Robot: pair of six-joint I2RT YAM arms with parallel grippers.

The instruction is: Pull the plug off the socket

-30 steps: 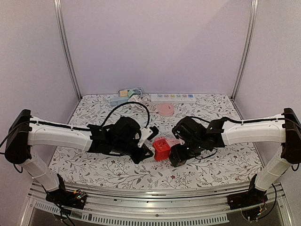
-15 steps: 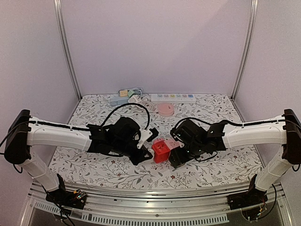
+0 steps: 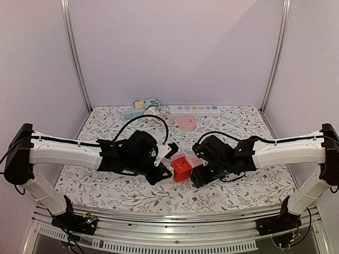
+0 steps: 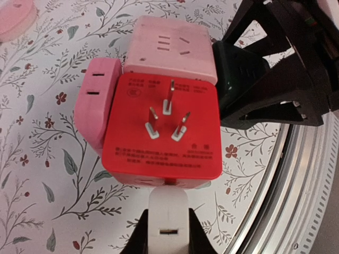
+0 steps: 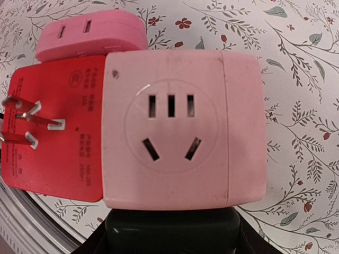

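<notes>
Red plastic with pink faces makes up the cube socket (image 3: 181,168), which is held between the two arms near the middle of the desk (image 3: 243,186) and seems to be lifted just clear of the floral cover. The cube is gripped by the right tool (image 3: 199,168), whose black fingers (image 4: 241,71) are set half-wide on the cube's dark block, evidently so that the body is braced and cannot follow a pull. The white plug (image 4: 168,222) is seated in the side of the cube turned toward the left arm. It is pinched by the left tool (image 4: 167,241), which is closed narrowly on its flat body. No gap can be made out between plug and cube, so the plug is judged not yet drawn out. The cube's own three metal prongs (image 4: 167,115) are left free, turned upward. Because the two holds oppose each other roughly along the plug's axis, a straight pull apart appears to be called for. A twist could jam the pins, and the smooth plastic might slip. A white power strip (image 3: 194,109) lies well apart at the back and is not involved.
</notes>
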